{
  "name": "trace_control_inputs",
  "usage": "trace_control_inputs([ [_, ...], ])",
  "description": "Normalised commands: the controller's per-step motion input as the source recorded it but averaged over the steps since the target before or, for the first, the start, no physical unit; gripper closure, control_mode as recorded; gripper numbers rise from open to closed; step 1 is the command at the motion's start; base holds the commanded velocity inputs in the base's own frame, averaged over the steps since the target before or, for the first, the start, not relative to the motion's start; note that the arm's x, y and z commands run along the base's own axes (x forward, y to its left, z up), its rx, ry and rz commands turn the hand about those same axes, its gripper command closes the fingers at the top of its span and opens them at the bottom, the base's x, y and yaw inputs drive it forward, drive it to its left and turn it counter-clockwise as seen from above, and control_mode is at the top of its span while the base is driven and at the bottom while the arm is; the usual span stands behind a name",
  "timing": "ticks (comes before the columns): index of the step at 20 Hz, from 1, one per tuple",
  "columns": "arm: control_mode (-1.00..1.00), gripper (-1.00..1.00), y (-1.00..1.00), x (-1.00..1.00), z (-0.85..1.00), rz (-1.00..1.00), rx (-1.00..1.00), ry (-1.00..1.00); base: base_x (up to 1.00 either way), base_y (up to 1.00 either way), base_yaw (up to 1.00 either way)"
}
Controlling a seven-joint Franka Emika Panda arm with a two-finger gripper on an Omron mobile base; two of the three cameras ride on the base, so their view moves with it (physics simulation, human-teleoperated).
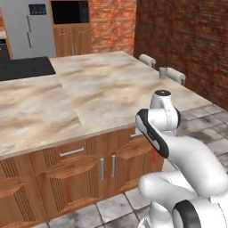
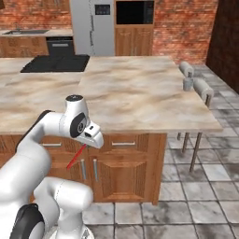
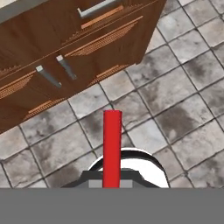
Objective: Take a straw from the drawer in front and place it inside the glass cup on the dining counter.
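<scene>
Red straw, pinched in the gripper and slanting down below the table edge, must travel up and rightward to the glass cup standing far off.

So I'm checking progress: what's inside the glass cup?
The glass cup on the dining counter looks empty, though it is too small to be sure; the straw is in the shut hand.

We saw the glass cup on the bench's far right edge, the straw before the drawers.
</scene>
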Motion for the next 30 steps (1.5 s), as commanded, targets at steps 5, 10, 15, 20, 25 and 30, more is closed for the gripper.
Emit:
trace_control_inputs([
  [5, 1.0, 1.0, 0.0, 0.0, 0.0, 0.0, 0.0, 0.0, 0.31, -1.0, 0.14],
  [10, 1.0, 1.0, 0.0, 0.0, 0.0, 0.0, 0.0, 0.0, 0.32, -1.0, 0.14],
  [15, 1.0, 1.0, 0.0, 0.0, 0.0, 0.0, 0.0, 0.0, 0.37, -1.0, 0.14],
  [20, 1.0, 1.0, 0.0, 0.0, 0.0, 0.0, 0.0, 0.0, 0.44, -1.0, 0.14],
  [25, 1.0, 1.0, 0.0, 0.0, 0.0, 0.0, 0.0, 0.0, 0.54, -1.0, 0.18],
  [30, 1.0, 1.0, 0.0, 0.0, 0.0, 0.0, 0.0, 0.0, 0.59, -0.95, 0.23],
])
